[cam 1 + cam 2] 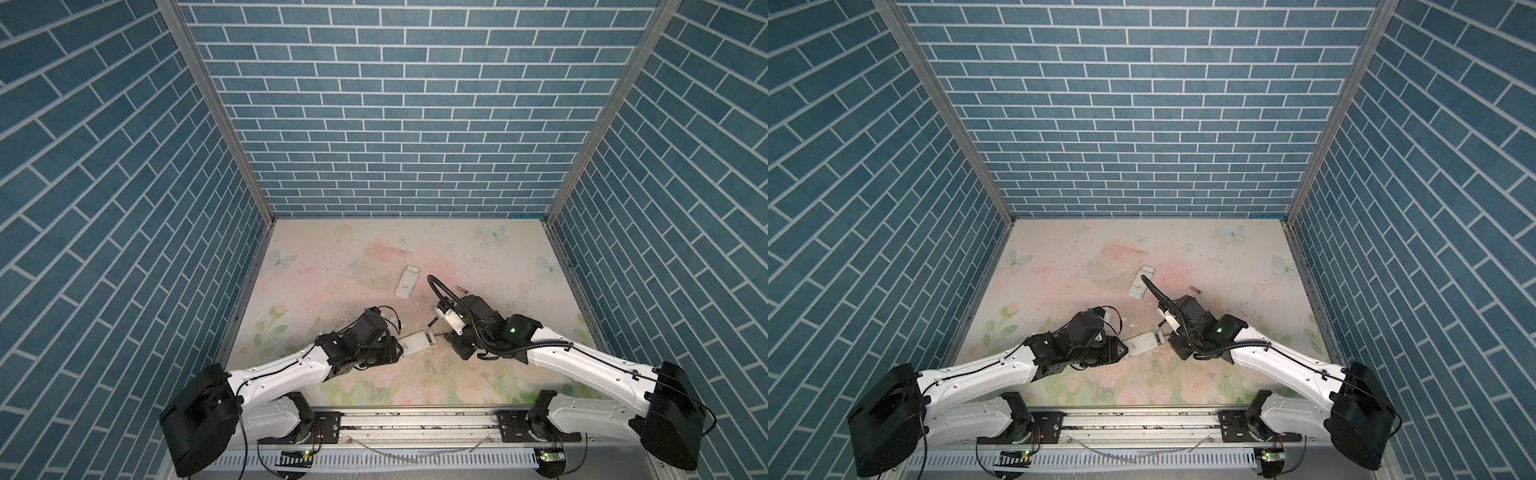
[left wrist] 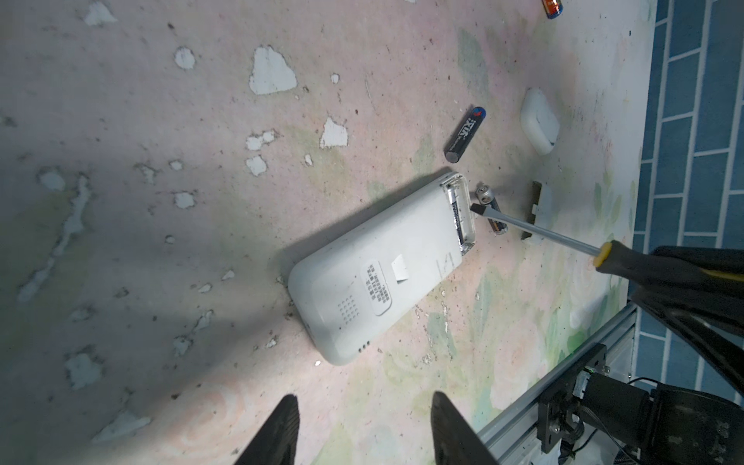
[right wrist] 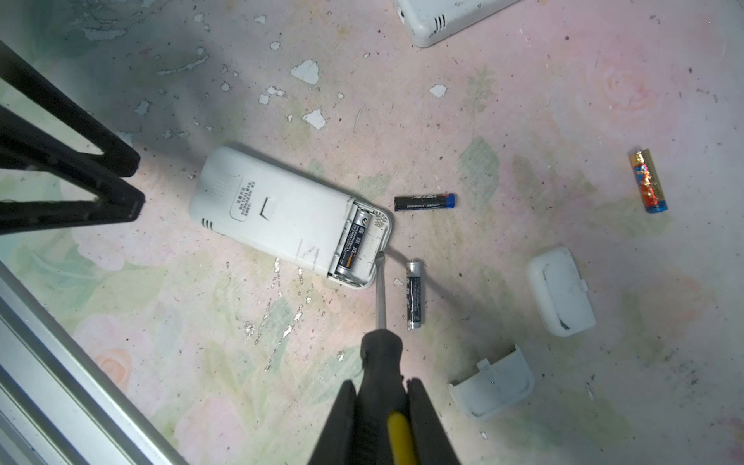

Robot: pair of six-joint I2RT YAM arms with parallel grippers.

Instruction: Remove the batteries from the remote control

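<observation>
Your right claw [image 3: 380, 384] is clenched on the screwdriver [image 3: 380, 306], whose tip is at the rim of the open bay of the remote control [image 3: 277, 209], which lies face down mid-table. One loaded battery [image 3: 354, 245] sits in that bay (print facing up). Two loose black batteries [image 3: 424, 201] lie just off its right end, and the copper-brown battery [image 3: 648, 181] lies farther right. Your left claw [image 2: 364, 402] is released, fingers apart beside the remote's left end.
</observation>
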